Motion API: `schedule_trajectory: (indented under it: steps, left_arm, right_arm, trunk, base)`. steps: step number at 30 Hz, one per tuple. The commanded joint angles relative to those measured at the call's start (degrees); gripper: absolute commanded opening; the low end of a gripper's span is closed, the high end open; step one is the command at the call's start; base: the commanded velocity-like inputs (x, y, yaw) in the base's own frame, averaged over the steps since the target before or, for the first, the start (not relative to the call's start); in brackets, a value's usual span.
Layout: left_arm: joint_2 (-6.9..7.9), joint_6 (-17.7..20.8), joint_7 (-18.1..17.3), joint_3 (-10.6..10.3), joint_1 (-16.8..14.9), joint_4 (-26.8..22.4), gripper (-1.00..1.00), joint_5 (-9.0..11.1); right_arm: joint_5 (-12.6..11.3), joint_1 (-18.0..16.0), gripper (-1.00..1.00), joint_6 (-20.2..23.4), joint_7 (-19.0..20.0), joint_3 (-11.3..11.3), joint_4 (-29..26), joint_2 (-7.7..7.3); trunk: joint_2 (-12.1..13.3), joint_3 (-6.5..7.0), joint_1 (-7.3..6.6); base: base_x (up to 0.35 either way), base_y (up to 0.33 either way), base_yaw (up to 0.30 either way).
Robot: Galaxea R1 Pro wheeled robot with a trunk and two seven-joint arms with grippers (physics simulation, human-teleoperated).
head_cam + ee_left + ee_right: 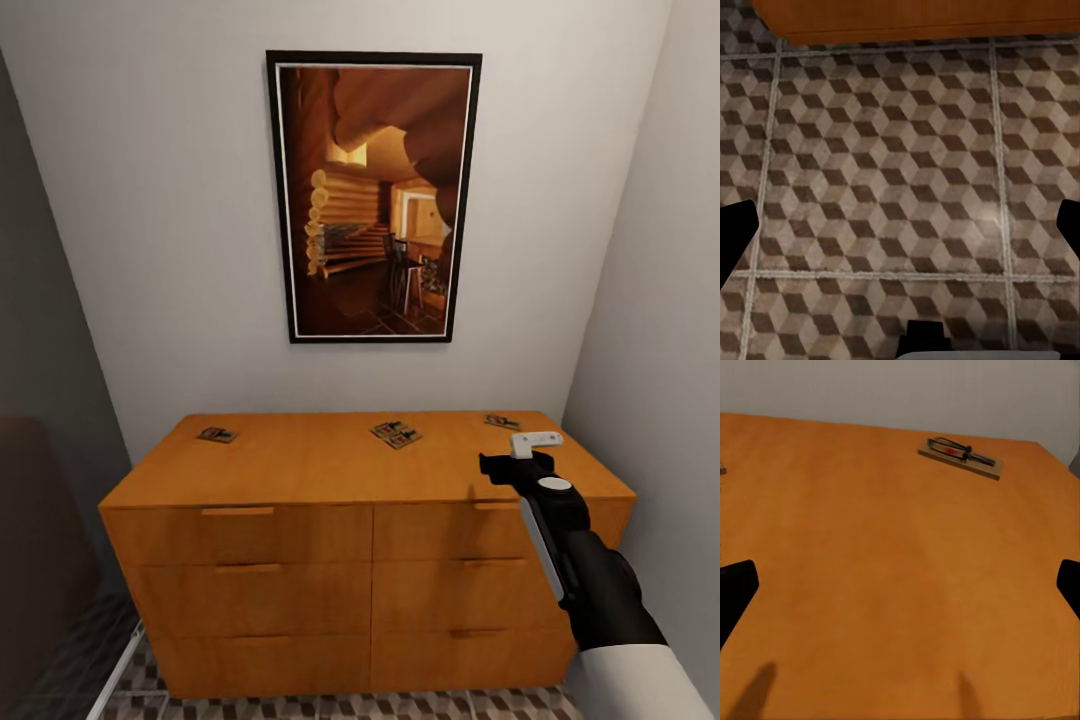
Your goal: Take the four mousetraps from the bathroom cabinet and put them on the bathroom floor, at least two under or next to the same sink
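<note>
The orange-brown cabinet (330, 470) stands against the wall. Mousetraps lie on its top: one at the back left (217, 434), one at the back right (502, 421), and in the middle a wider patch (396, 433) that looks like two lying close together. My right gripper (503, 466) hovers open over the right part of the top, just in front of the back-right trap. In the right wrist view that mousetrap (964, 456) lies ahead of the open right gripper (900, 592), untouched. My left gripper (900, 232) is open over the bathroom floor (885, 165), holding nothing.
A framed picture (372, 196) hangs above the cabinet. Walls close in on both sides, the right one (660, 300) near my right arm. A dark bulky shape (40, 560) stands at the left. The cabinet's base (915, 19) borders the cube-patterned tiles.
</note>
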Motion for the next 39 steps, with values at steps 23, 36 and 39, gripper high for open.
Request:
schedule_trajectory:
  steps: [23,36,39]
  left_arm:
    - [0.0,-0.1,0.2,0.0,0.0,0.4,1.0,-0.1]
    - [0.0,-0.1,0.2,0.0,0.0,0.5,1.0,-0.2]
    - [0.0,-0.1,0.1,0.0,0.0,0.5,1.0,-0.2]
  right_arm:
    - [0.3,0.0,1.0,0.2,1.4,0.2,-0.1,-3.11]
    - [0.3,0.0,1.0,0.2,1.5,0.3,0.0,-3.14]
    - [0.3,0.0,1.0,0.2,1.5,0.3,0.0,-3.14]
  trunk:
    - [0.0,-0.05,0.01]
    - [0.0,-0.05,0.01]
    - [0.0,-0.05,0.01]
  base:
    - [0.007,0.0,0.0]
    - [0.027,-0.049,0.0]
    - [0.077,-0.117,0.0]
